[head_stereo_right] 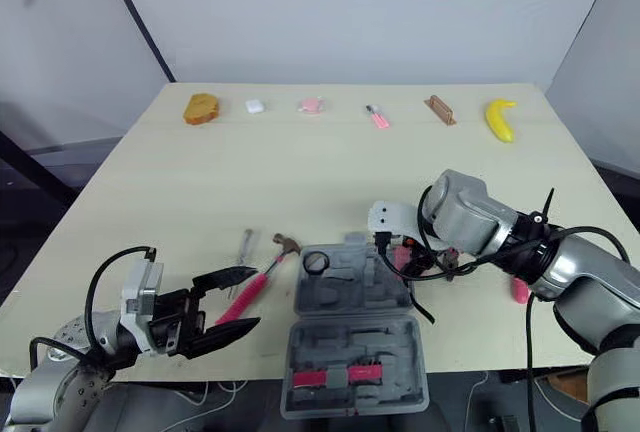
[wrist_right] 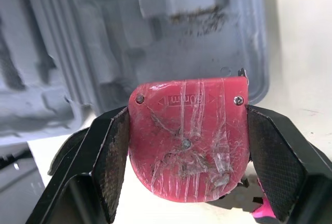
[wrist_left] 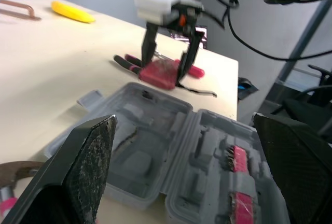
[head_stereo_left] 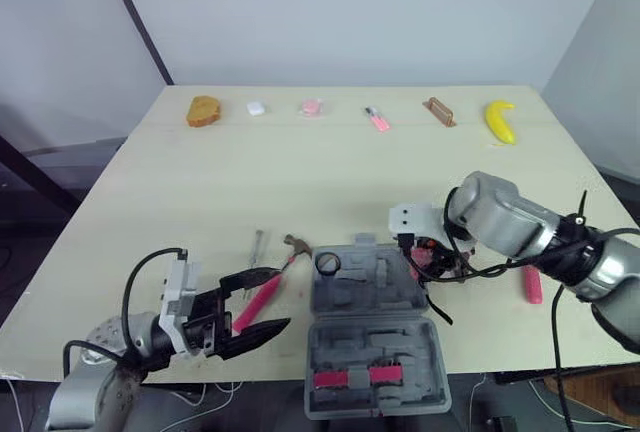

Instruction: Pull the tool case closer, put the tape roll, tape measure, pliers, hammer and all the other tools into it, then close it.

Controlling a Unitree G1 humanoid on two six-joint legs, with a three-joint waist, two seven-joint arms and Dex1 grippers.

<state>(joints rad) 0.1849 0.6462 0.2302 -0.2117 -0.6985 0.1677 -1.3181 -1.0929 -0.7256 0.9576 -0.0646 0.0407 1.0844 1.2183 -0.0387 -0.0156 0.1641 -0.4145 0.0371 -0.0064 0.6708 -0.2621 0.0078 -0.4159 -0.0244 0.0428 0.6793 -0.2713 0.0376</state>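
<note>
Nearest you, the tool case (head_stereo_left: 400, 352) lies open at the front edge of the desk (head_stereo_left: 200, 182), both grey moulded halves facing up, with the tape roll (head_stereo_left: 328, 263) sitting in the far half's left corner. Your right tool (head_stereo_left: 425, 260) is clamped on the tape measure (wrist_right: 187, 138) just beside the right edge of that far half, low by the desk. I cannot tell whether it rests there or hangs clear, and the pliers (wrist_left: 124, 60) lie just behind it. Treat the tape measure as a hard, compact lump, probably dense for its bulk. The pink shell should not give under a firm squeeze, so you need not be gentle. Its face looks glossy and scuffed, so expect it to be slick. The black fingers (wrist_right: 111, 156) hold it by its two narrow edges, where the shell begins to round off, and a rounded edge may let it squirt out if you twist. Keep the hold up on the straighter part of the sides and carry it level. The recesses are shaped, so it will likely want lining up before you let go. Your left tool (head_stereo_left: 283, 298) is spread wide and empty at the near left, close by the hammer (head_stereo_left: 262, 297), whose weight should sit in the head, so take the pink handle close to it
</note>
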